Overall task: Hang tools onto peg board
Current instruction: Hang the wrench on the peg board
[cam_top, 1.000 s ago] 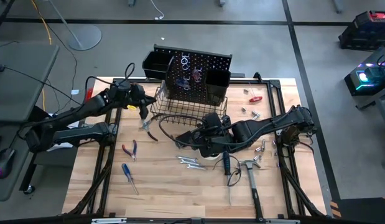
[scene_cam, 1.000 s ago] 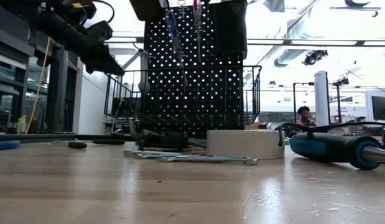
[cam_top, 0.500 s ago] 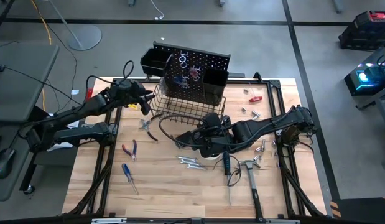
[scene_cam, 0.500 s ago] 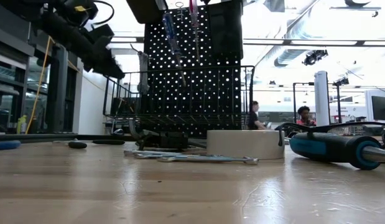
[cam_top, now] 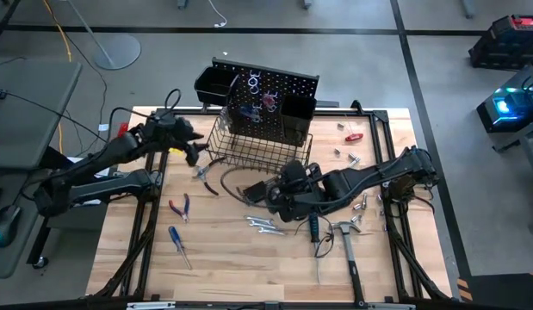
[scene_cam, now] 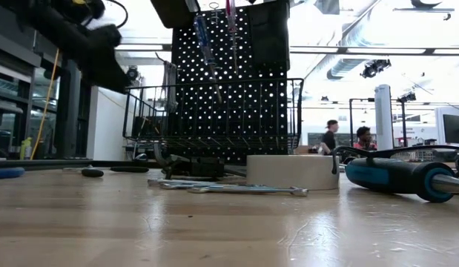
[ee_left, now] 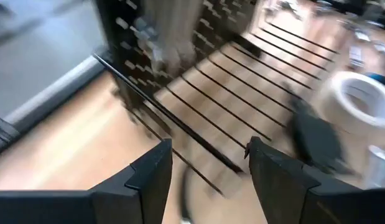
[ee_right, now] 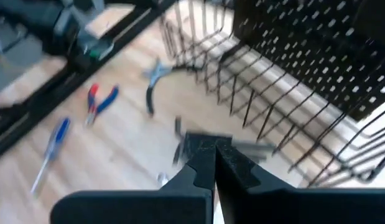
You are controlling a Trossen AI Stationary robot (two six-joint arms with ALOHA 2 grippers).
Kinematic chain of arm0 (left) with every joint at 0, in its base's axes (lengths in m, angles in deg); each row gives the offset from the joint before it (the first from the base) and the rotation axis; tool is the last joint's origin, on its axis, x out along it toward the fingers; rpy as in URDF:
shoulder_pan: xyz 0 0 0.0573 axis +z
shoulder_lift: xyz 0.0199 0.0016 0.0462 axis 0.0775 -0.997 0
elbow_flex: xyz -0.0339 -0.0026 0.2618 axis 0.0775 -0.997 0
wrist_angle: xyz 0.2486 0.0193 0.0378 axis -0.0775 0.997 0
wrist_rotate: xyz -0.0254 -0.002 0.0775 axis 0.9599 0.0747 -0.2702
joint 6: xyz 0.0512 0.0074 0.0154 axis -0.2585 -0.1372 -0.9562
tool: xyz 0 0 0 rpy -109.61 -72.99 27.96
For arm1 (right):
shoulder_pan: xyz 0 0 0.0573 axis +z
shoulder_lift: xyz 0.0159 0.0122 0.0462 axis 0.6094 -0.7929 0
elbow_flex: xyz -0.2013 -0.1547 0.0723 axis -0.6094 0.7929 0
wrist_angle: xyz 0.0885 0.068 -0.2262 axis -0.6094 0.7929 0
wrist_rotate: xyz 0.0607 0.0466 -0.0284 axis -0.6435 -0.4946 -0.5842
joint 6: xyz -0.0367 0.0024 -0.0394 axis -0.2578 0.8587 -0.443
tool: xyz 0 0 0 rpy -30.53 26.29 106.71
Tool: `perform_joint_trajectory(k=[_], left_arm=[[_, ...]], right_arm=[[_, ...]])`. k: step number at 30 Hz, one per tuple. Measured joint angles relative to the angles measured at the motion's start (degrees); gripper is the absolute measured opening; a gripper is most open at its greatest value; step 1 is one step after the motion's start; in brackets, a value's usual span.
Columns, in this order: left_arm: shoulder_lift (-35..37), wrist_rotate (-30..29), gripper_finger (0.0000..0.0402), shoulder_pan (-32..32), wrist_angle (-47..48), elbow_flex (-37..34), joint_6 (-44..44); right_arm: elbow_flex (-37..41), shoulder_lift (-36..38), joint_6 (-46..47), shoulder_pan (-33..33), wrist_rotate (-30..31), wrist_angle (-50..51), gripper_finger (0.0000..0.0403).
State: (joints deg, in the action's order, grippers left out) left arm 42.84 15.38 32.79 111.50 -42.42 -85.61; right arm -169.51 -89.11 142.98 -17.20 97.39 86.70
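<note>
The peg board (cam_top: 268,102) stands up at the far edge of the table (cam_top: 240,267), near the middle. It is black and full of little holes. Two black bins sit on it, one (cam_top: 213,86) on the left and one (cam_top: 299,116) on the right. A black wire basket (cam_top: 257,146) sticks out from its front, low down. Two screwdrivers hang on the board, a blue one (scene_cam: 203,33) and a red one (scene_cam: 232,13).

The left gripper (cam_top: 194,148) is up in the air near the far left corner of the table, just beside the left end of the basket. Its fingers (ee_left: 148,177) are about half open and hold nothing.

The right gripper (cam_top: 256,191) is high over the middle of the table, in front of the basket. Its fingers (ee_right: 204,163) are pressed together. A dark thing lies on the table, well below their tips.

More tools lie on the table. The red pliers (cam_top: 180,207) and a blue screwdriver (cam_top: 178,244) are near the left edge. Black curved pliers (cam_top: 206,179) lie just in front of the basket's left end. The silver wrenches (cam_top: 264,225) lie near the middle. The hammer (cam_top: 347,245) lies toward the right edge. The white tape roll (scene_cam: 292,171) sits near the wrenches, just beside a big blue handle (scene_cam: 396,178).
</note>
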Motion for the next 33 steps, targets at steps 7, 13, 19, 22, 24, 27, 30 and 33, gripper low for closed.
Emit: perform_joint_trajectory(k=[7,13,19,22,24,27,30,33], left_arm=[[8.8,2.4,0.0195,-8.4,5.6,2.2,2.6],[6.0,-3.1,0.0193,-22.4,3.5,2.4,9.0],[-7.8,-4.9,0.0193,-38.8,-12.3,2.3,11.0],[-15.7,-5.3,0.0193,-46.5,-17.5,2.4,9.5],[-20.3,-6.0,0.0193,-50.9,-17.2,2.7,7.8],[-26.2,-9.5,0.019,-56.1,-17.9,3.0,5.9],[-32.8,-15.6,0.0154,-59.0,-23.1,3.0,3.9],[-39.9,-17.2,0.0065,-59.7,-32.2,3.0,3.0]], right_arm=[[0.0,0.1,1.4,2.5,-3.8,5.3,0.0],[0.0,0.1,1.2,2.6,-6.3,6.6,0.0],[0.0,0.3,-2.2,0.6,-6.2,4.0,0.0],[0.0,1.5,-4.2,-0.6,-5.2,0.8,0.0],[0.0,3.2,-4.7,-1.1,-3.2,-1.5,0.0],[0.0,4.9,-4.7,-1.1,-0.4,-1.6,0.0],[0.0,5.4,-4.6,-1.1,0.3,-0.5,0.0],[0.0,5.4,-4.2,-0.9,-0.7,1.0,0.0]])
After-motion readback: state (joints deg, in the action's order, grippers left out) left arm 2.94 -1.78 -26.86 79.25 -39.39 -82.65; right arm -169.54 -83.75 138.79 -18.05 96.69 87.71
